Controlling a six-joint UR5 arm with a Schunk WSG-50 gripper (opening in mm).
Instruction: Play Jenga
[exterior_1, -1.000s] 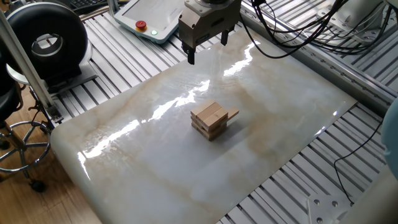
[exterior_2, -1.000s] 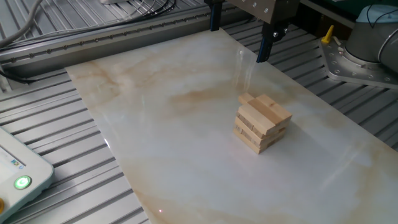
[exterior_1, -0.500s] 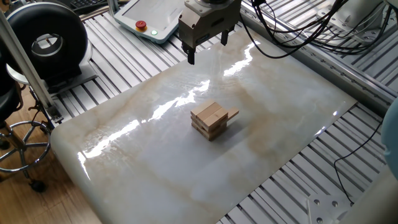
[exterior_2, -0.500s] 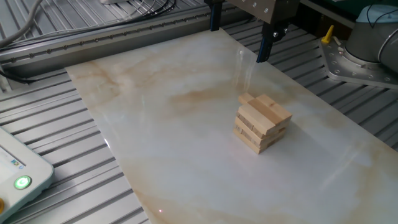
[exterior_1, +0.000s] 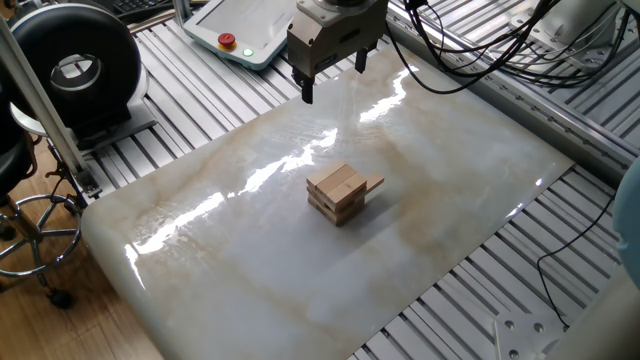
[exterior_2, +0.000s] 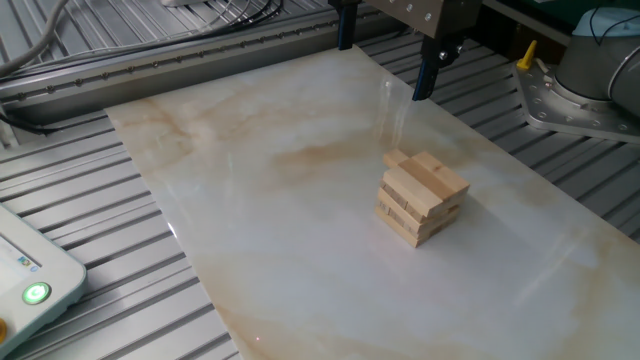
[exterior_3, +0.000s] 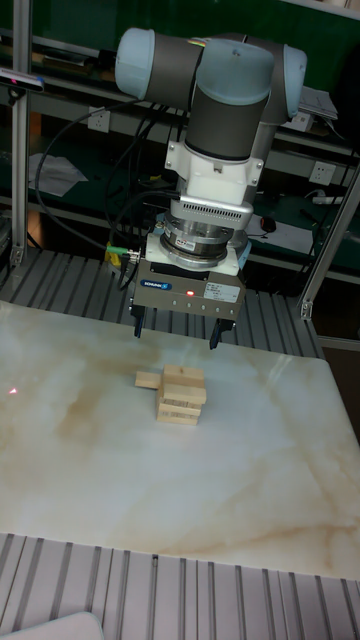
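Note:
The Jenga tower (exterior_1: 338, 193) (exterior_2: 421, 197) (exterior_3: 181, 396) stands near the middle of the marble slab, a low stack of tan wooden blocks in crosswise layers. One block (exterior_1: 371, 184) (exterior_2: 398, 159) (exterior_3: 149, 379) juts out sideways from an upper layer. My gripper (exterior_1: 333, 81) (exterior_2: 385, 63) (exterior_3: 176, 331) hangs open above the slab's far side, well clear of the tower, with nothing between its dark fingers (exterior_1: 307, 88).
The marble slab (exterior_1: 250, 250) lies on a ribbed aluminium table. A teach pendant (exterior_1: 235, 35) with a red button rests at the back, cables (exterior_1: 470, 50) run along the far right, and a black round device (exterior_1: 75, 70) stands at the left.

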